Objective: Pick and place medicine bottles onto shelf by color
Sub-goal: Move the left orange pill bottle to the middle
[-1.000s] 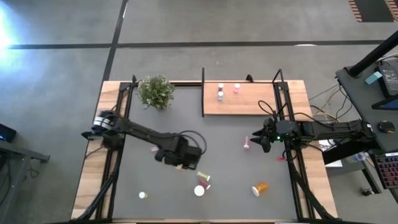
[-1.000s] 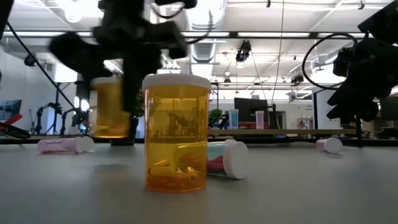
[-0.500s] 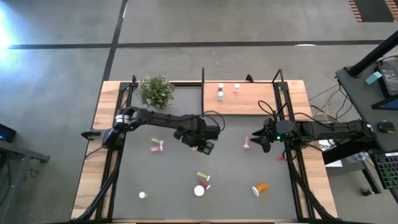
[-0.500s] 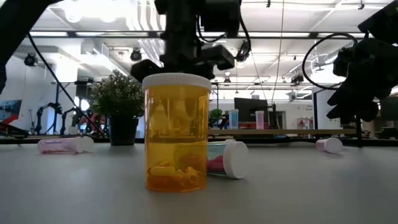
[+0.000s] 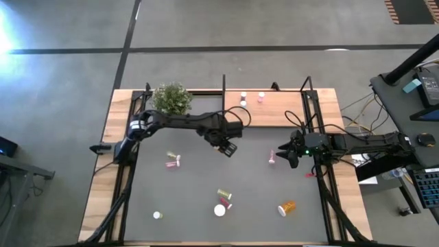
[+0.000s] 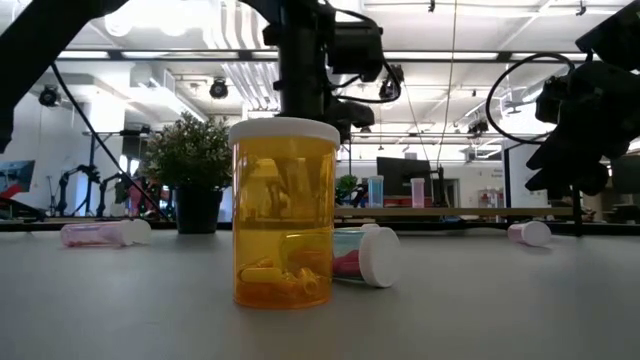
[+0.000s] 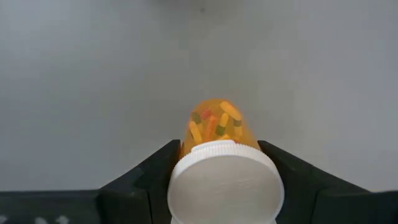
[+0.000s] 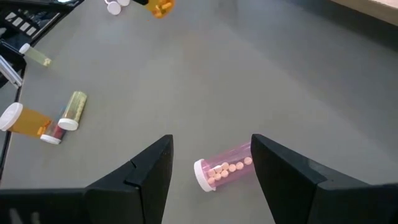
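My left gripper (image 5: 226, 145) hangs over the middle of the grey table, just near of the shelf (image 5: 274, 118). It is shut on an orange medicine bottle (image 7: 214, 127) with a white cap. Three small bottles (image 5: 243, 102) (image 5: 260, 97) stand on the wooden shelf. My right gripper (image 5: 287, 152) waits open at the table's right side. A pink bottle (image 8: 222, 168) lies on its side on the table just beyond its fingers. Other bottles lie or stand on the table: pink (image 5: 173, 160), yellow-green (image 5: 224, 194), orange (image 5: 287, 206), white (image 5: 157, 215). My left gripper pinches the orange bottle between its two fingers at opposite sides of the white cap (image 7: 183, 169). The fingers come from above, pointing down. The bottle hangs upright, cap up, clear of the table.
A green plant (image 5: 171, 100) stands at the far left, beside the shelf's black posts (image 5: 223, 103). A large orange bottle (image 6: 285, 215) stands upright near the front edge, with a capped bottle (image 6: 362, 258) lying behind it. Bare grey tabletop (image 5: 254, 178) lies between shelf and bottles.
My left gripper has carried the orange bottle from the table's near middle toward the far edge and a little right, toward the shelf, rolling its wrist on the way. The bottle has stayed in the hold, clear of the table.
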